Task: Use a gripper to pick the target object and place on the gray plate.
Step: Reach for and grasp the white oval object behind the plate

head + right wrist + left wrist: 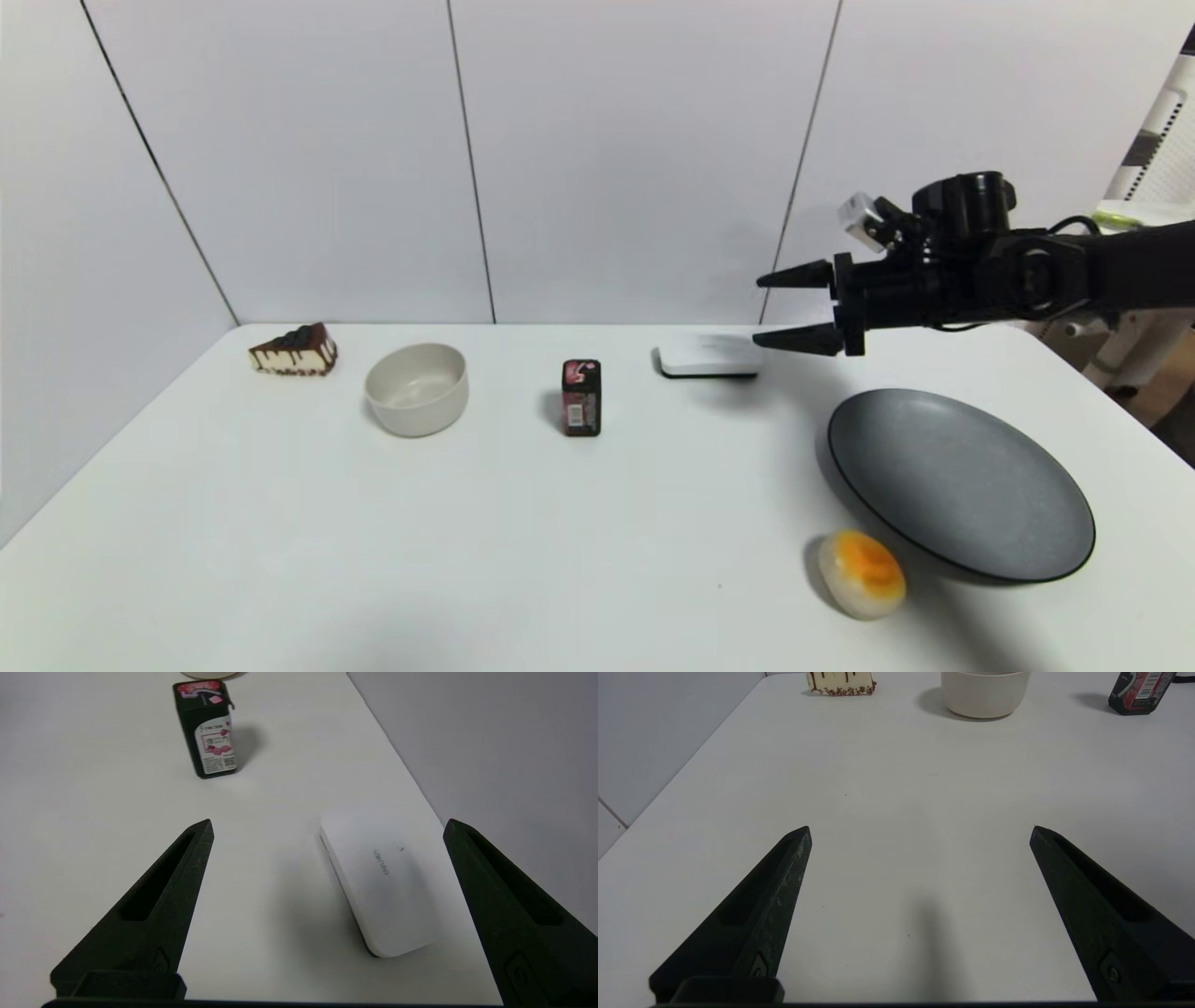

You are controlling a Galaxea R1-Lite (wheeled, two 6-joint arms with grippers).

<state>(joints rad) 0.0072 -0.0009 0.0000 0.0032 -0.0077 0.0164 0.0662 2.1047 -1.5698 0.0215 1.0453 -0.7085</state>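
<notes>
Nearest me lay an orange-topped bun (862,574) on the bench (467,541), touching the gray plate's (962,485) front rim. My right gripper (794,308) hung with fingers spread above the white box (709,357) at the bench's far edge. My left gripper (920,833) hovered, spread, over bare bench.

Cake slice (294,351), beige bowl (416,388), red carton (581,399), orange-topped bun (861,574)

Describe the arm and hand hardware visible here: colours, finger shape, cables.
The right hand is matte black with two pointed, tapering fingers, each with a recessed slot and a small screw near the base. Its arm is black and jointed, with a round black housing, a small white-grey module and thin black cables. The left hand has matching black fingers, slightly scuffed.
</notes>
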